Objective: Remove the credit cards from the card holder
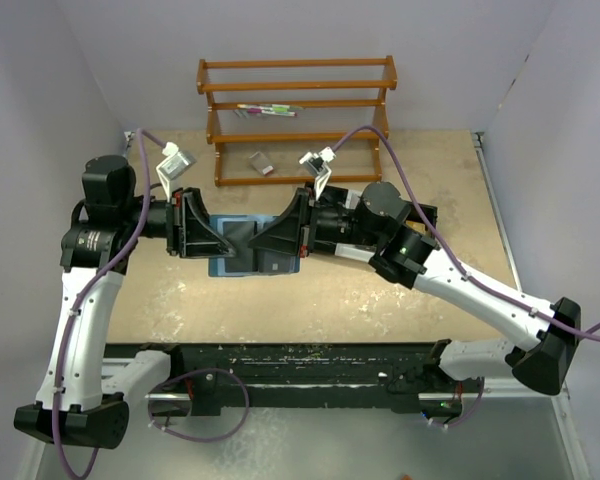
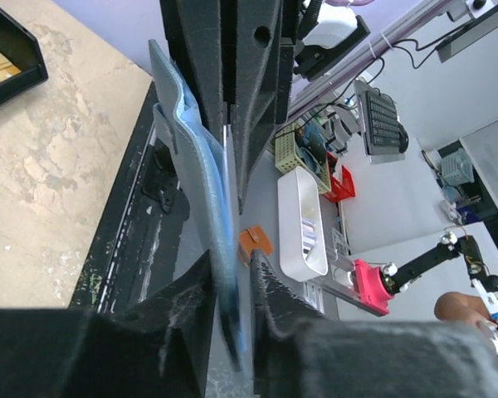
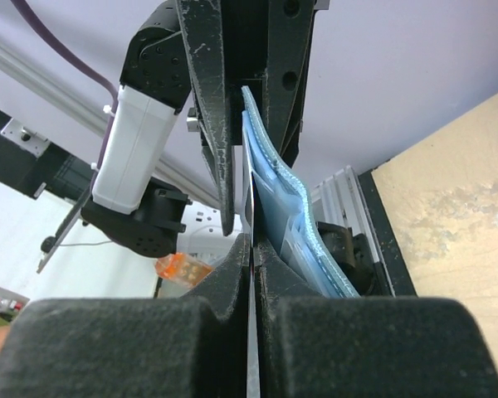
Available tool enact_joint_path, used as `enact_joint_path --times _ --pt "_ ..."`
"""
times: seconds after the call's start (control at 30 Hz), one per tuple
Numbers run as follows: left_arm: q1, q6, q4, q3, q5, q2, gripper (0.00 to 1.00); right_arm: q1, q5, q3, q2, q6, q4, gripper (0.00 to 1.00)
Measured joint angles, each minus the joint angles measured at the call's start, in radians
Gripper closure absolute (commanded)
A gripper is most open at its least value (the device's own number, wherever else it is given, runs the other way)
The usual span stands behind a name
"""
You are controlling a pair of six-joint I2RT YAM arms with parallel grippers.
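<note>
Card: the card point(image 3: 249, 211) is a thin, stiff, slick sliver. I see it edge-on, partly inside the holder point(image 1: 242, 262).
Card grip: my right tool point(image 3: 251, 245) is pressed together on the card's exposed end. I judge a flat pinch on its faces is the only sound hold.
Holder: it is soft and light, and it bows under load. My left tool point(image 2: 231, 274) is slightly open around its far end, so I expect it to flex if I pull hard.
Where: it hangs between my two tools, over the middle of the tabletop point(image 1: 380, 290). It seems clear of the tabletop, but I cannot be sure.
Facing: the holder's broad face is up.
Long axis: it runs left to right, tool to tool. The card lies along that line, with its free end toward my right tool.
</note>
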Motion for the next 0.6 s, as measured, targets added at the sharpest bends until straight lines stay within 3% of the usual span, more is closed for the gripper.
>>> enact_joint_path --times 0.13,0.23,0.37,0.43,0.6 --pt "0.0 -0.016 0.006 0.0 0.01 -0.005 0.64 0.0 -0.003 -0.013 -0.006 0.01 0.005 1.0" --pt "0.0 -0.019 0.005 0.0 0.014 -0.011 0.64 0.0 -0.008 -0.015 -0.008 0.017 0.005 1.0" --pt "0.0 -0.016 0.003 0.001 0.018 -0.018 0.85 0.0 -0.017 -0.015 -0.009 0.022 0.005 1.0" --pt "0.0 -0.011 -0.003 0.001 0.016 -0.018 0.89 0.001 -0.021 -0.017 -0.013 0.026 0.009 1.0" --pt "-0.002 0.06 -0.083 0.023 0.013 -0.005 0.92 0.003 -0.023 -0.048 -0.036 0.029 0.019 0.84"
